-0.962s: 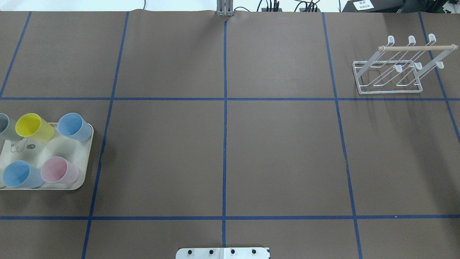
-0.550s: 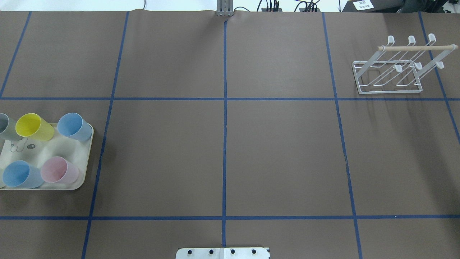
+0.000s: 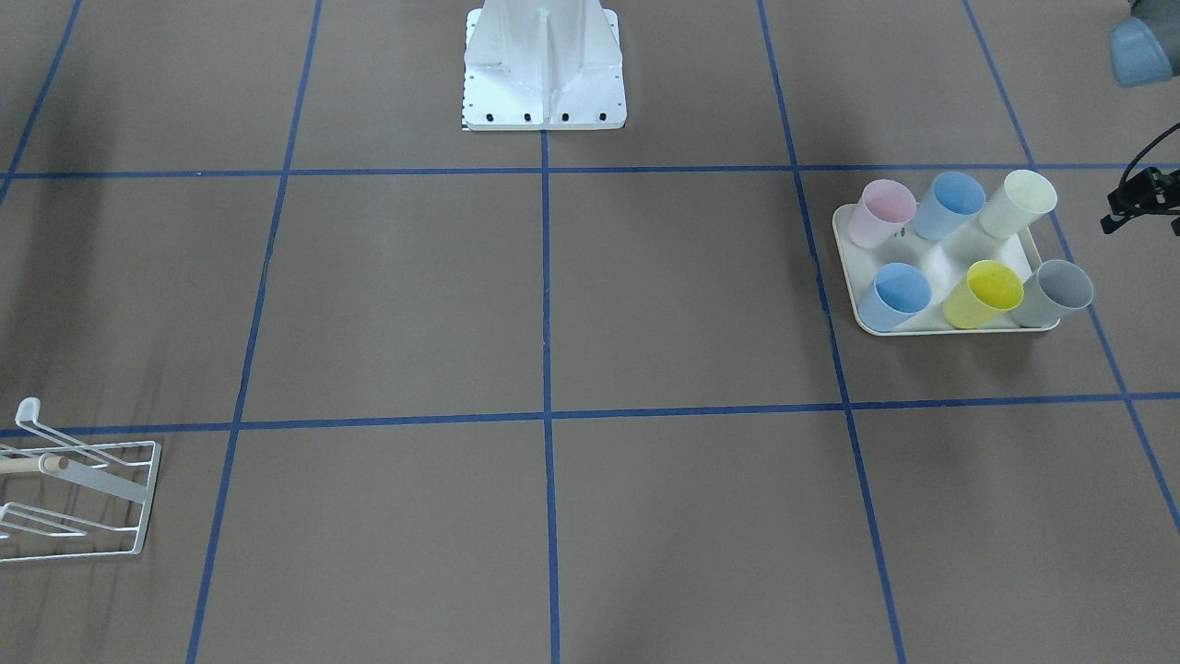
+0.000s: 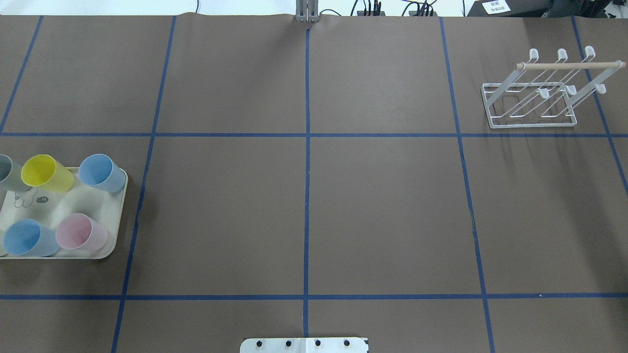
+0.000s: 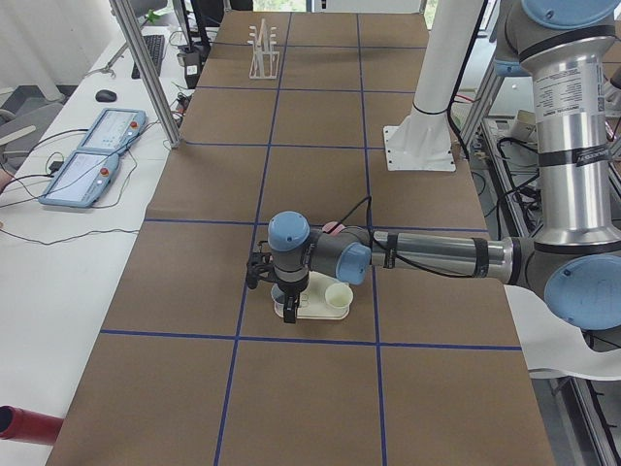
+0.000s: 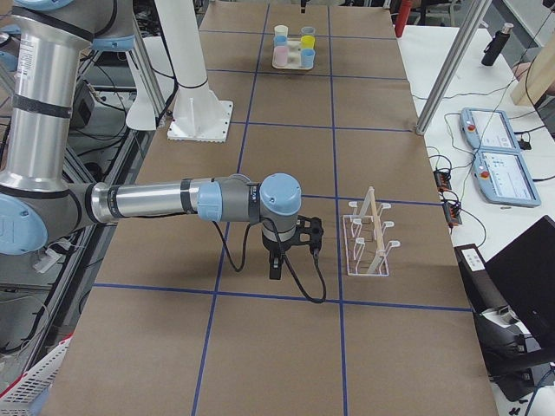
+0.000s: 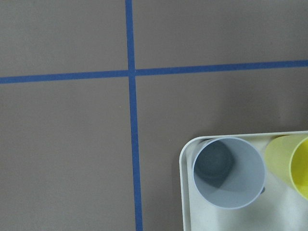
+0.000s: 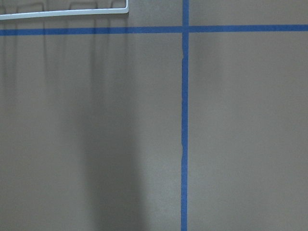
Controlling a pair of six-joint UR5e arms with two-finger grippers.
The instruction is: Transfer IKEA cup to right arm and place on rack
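Note:
Several IKEA cups stand on a cream tray [image 4: 114,247] at the table's left: yellow [image 4: 46,172], two blue [image 4: 100,172] [image 4: 27,238], pink [image 4: 81,232], grey [image 3: 1054,293] and cream [image 3: 1017,203]. My left gripper [image 5: 288,307] hangs over the tray's outer end, and it is open. The left wrist view looks down on the grey cup [image 7: 228,178] and shows no fingers. The white wire rack [image 4: 532,105] with its wooden dowel stands at the far right. Near it, my right gripper [image 6: 276,265] hovers above bare table, open.
The robot's white base plate [image 4: 304,345] sits at the near middle edge. Blue tape lines divide the brown table cover. An aluminium post [image 6: 451,65] and two tablets [image 6: 494,165] stand beyond the table's far side. The rack's base wire [image 8: 62,13] shows in the right wrist view.

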